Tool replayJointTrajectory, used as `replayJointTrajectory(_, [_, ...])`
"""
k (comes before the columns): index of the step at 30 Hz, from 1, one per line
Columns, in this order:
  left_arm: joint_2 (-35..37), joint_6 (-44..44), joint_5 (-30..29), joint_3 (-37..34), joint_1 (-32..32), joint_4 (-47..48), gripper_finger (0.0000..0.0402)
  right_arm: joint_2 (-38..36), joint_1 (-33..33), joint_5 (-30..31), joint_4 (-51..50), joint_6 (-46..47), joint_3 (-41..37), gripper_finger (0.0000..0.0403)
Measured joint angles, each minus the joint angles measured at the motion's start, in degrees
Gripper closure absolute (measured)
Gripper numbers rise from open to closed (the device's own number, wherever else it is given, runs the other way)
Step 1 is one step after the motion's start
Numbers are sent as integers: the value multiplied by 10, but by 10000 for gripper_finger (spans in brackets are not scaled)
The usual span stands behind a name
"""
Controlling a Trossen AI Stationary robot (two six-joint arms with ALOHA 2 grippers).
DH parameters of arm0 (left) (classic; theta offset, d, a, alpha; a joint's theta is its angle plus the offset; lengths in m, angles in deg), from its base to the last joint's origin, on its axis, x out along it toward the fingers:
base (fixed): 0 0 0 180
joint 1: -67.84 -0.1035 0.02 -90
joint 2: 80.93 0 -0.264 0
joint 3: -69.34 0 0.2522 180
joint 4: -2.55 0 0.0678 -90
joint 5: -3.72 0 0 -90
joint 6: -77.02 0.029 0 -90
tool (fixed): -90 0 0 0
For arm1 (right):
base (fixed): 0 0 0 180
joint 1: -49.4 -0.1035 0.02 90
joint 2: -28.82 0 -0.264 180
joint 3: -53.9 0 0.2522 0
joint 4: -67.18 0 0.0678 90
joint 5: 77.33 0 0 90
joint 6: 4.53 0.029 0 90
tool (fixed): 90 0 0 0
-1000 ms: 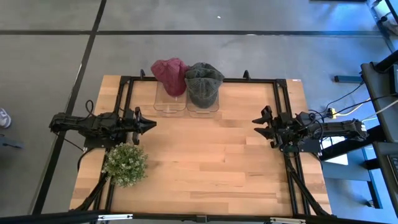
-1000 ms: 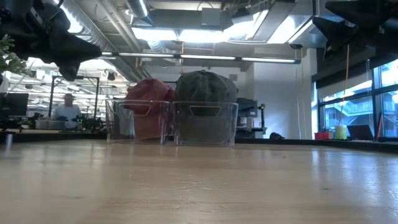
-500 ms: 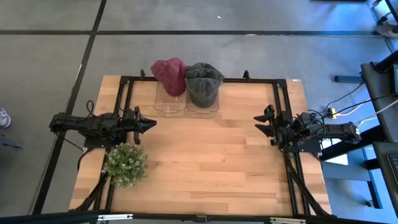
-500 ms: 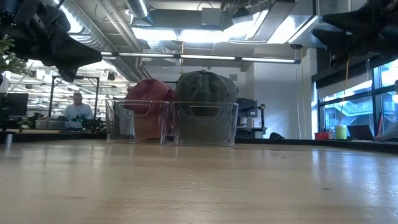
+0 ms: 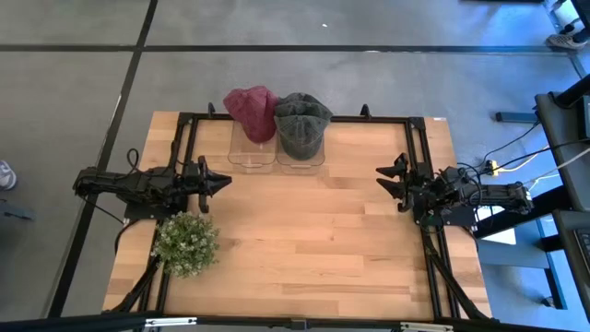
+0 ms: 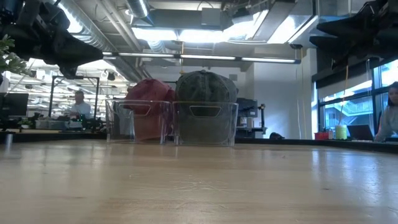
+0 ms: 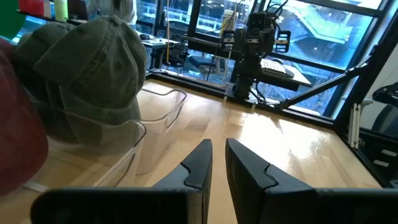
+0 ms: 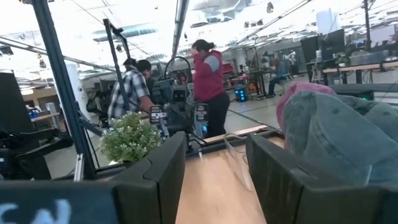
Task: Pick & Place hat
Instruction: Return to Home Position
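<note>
Two caps sit in two clear bins at the table's far edge, their crowns rising above the rims. The red hat (image 5: 251,111) (image 6: 146,99) is in the left bin (image 5: 251,157). The green hat (image 5: 301,122) (image 6: 205,87) (image 7: 87,74) is in the right bin (image 5: 301,157). My left gripper (image 5: 227,183) (image 7: 218,144) hovers shut over the table's left side, pointing right. My right gripper (image 5: 382,181) (image 8: 214,143) hovers open over the right side, pointing left. Both are well clear of the hats.
A small potted plant (image 5: 186,243) (image 8: 129,138) stands near the left gripper, on its near side. Bare wood (image 5: 313,240) spans the middle and near part of the table. A dark frame (image 5: 415,138) runs along the table's edges. People stand in the room beyond.
My right gripper has shifted a little toward the table's far edge, staying open. The hats and bins have not moved. People in the background have walked about.
</note>
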Motion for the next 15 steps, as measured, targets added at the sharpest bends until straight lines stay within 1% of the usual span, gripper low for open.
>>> replayJointTrajectory(3, [0, 7, -1, 0, 0, -7, 358, 0, 0, 1, -1, 0, 0, 232])
replayJointTrajectory(8, [0, 29, 24, 0, 0, -28, 358, 0, 0, 1, -5, 15, 0, 232])
replayJointTrajectory(12, [0, 56, 45, -1, 0, -66, 358, 0, 0, 1, -4, 17, 0, 232])
replayJointTrajectory(15, [0, 68, 45, -24, 0, -99, 358, 0, 0, 9, -4, 17, 0, 232])
